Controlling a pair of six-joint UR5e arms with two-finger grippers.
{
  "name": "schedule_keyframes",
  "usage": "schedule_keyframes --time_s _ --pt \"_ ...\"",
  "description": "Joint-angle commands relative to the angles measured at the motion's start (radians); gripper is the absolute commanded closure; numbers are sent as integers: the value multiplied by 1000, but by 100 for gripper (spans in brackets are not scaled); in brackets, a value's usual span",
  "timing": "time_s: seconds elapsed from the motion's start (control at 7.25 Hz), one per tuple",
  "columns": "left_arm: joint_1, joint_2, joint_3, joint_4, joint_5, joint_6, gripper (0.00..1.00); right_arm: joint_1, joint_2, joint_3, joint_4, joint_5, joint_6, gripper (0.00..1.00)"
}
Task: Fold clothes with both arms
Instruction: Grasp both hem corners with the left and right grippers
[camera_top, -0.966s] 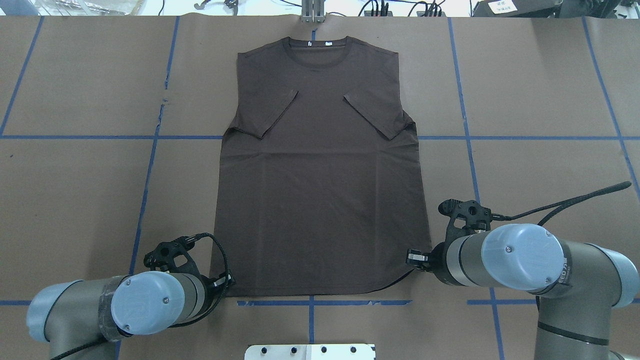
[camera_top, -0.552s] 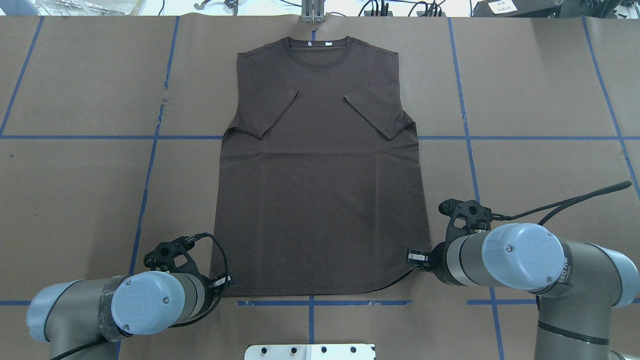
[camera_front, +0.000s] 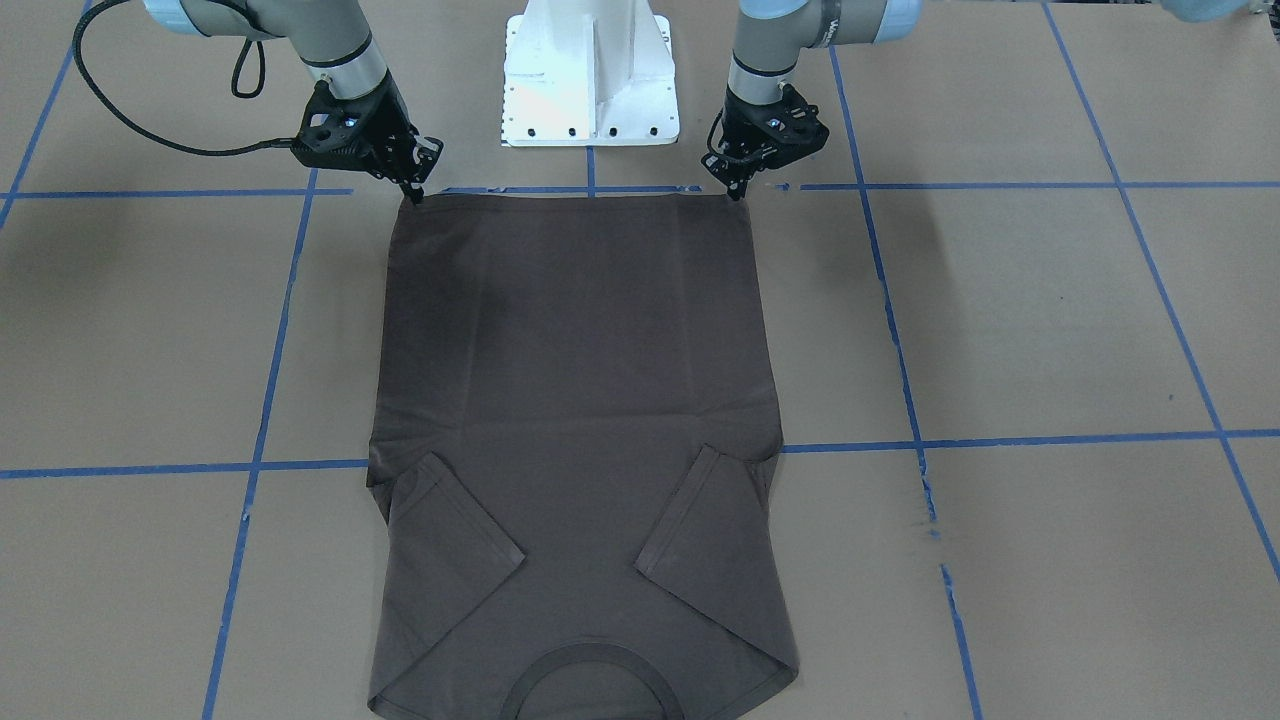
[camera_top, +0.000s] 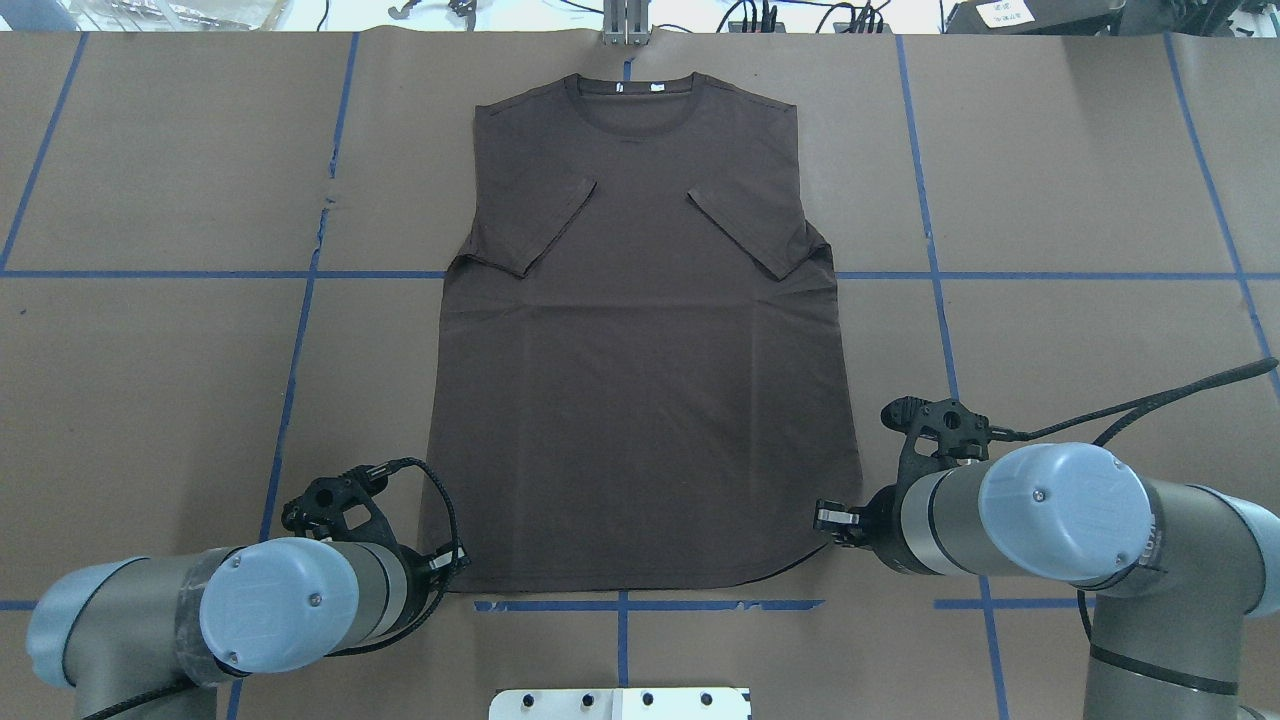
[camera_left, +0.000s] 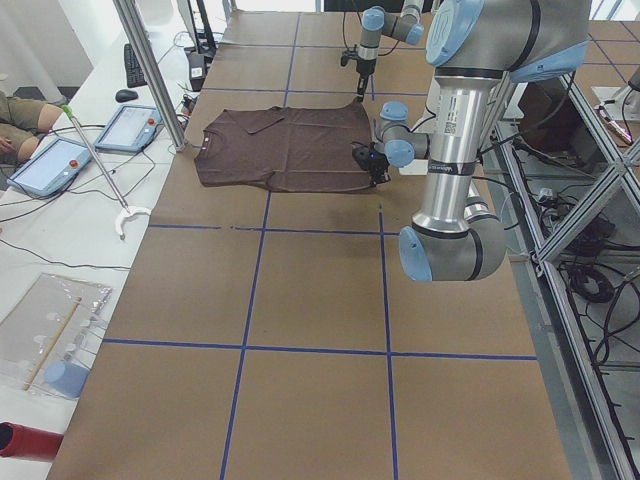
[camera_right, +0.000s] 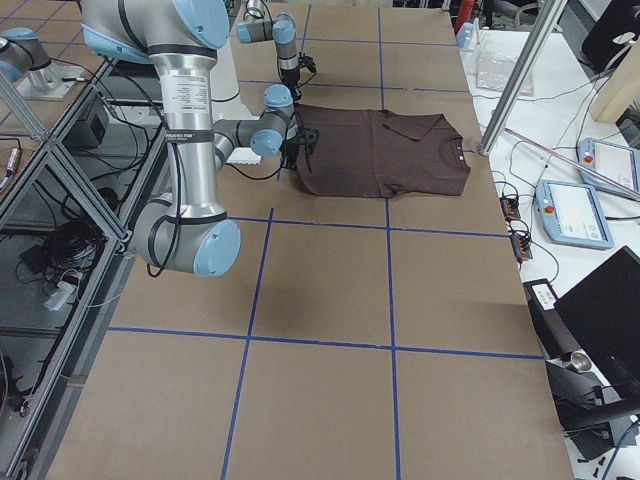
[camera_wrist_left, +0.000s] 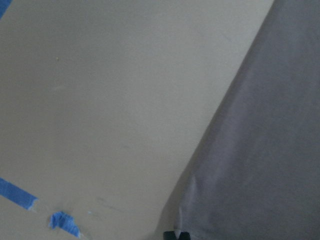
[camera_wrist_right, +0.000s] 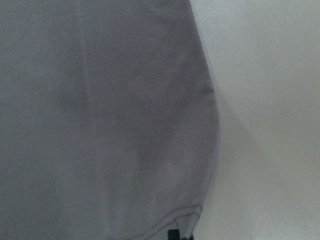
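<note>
Slightly outward both my arms (camera_top: 1060, 515) have drifted; left claw (camera_front: 740, 192) and right claw (camera_front: 414, 192) each pinch a hem corner of the T-shirt (camera_front: 575, 330)

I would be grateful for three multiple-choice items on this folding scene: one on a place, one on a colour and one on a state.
1. Where on the T-shirt are the left gripper and the right gripper?
A. At the collar
B. At the two corners of the hem
C. On the shoulders

2. What colour are the tape lines on the table?
A. Blue
B. Red
C. Yellow

3. How do the sleeves lie?
A. Spread out sideways
B. Rolled into tubes
C. Folded inward over the body

Answers:
1 B: in the front-facing view, each gripper's tips sit at a hem corner.
2 A: blue lines cross the brown surface.
3 C: in the overhead view, both sleeves slant in over the chest.
</note>
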Motion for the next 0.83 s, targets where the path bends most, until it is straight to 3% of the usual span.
schedule_keyframes --time_s 0.0,0.14,0.41,0.69 --pt "5 2 -132 129 -5 9 100 -8 -58 88 -3 46 9 100" --pt "38 11 -208 210 -5 9 100 -37 -87 128 -3 98 12 100" --pt "182 45 -370 357 -6 -4 100 -134 -148 222 -3 106 21 100" --pt "183 39 -386 349 -11 0 100 -148 -138 227 -1 90 36 100"
